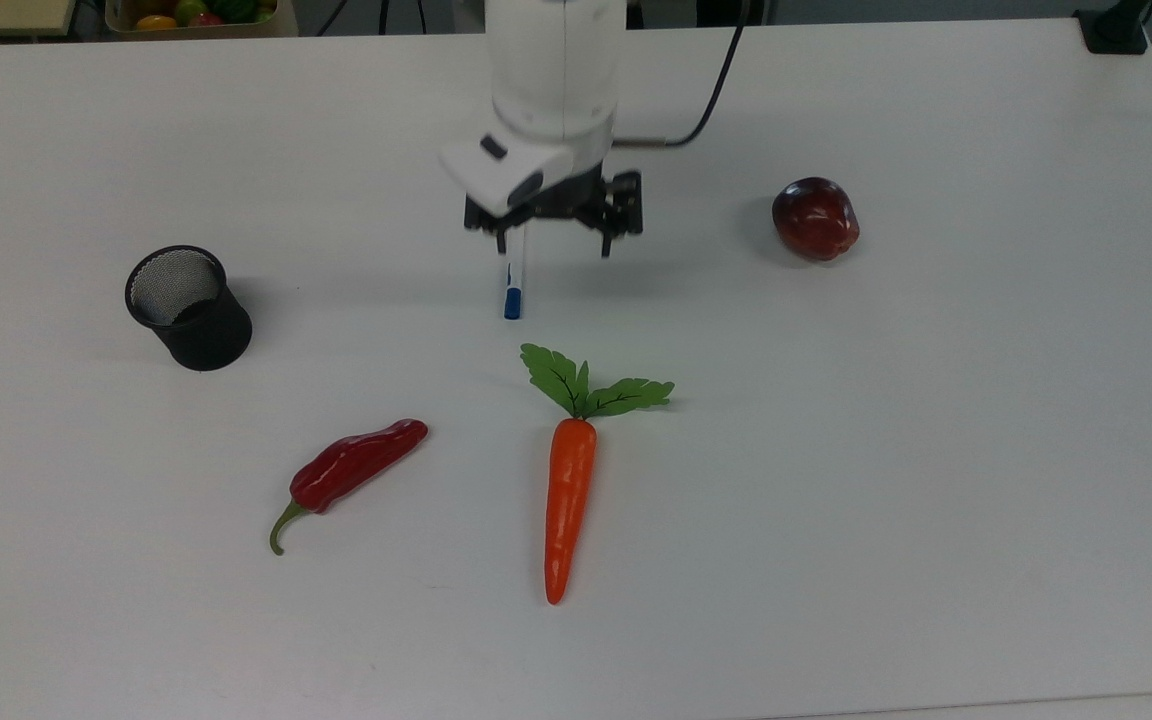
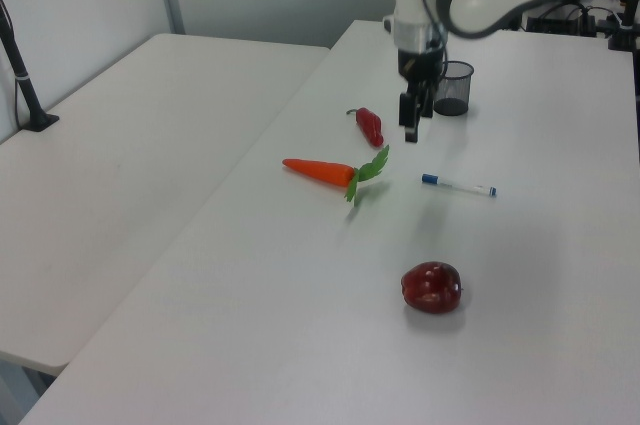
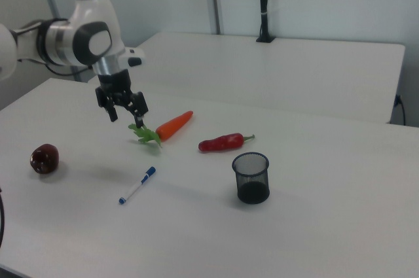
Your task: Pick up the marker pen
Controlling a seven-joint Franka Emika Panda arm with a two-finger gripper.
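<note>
A white table (image 1: 936,450) is serving as the work surface, with a second white table standing beyond it in the left and right views. The marker pen (image 1: 514,285) is lying flat on the table, its blue cap pointing toward the carrot's leaves in the top view. It is resting between the black mesh cup (image 1: 188,307) and the apple (image 1: 815,218), with the carrot (image 1: 569,500) near its capped end and the red pepper (image 1: 348,472) farther off.

The gripper (image 1: 553,243) is hanging in the air above the table with its fingers spread apart and nothing between them. In the right view the gripper (image 3: 124,114) is sitting well above the marker pen (image 3: 137,185), and in the left view the gripper (image 2: 413,125) is raised clear of the marker pen (image 2: 458,185); no part of it is touching the barrel.

As judged from this arrangement, the task is not done: the pen is not being held. What is left is aligning the spread fingers across the barrel, descending to table level, closing on the pen, and lifting it. The slim barrel lying flat is likely calling for a low, accurate descent, since a shallow close could roll it aside.
</note>
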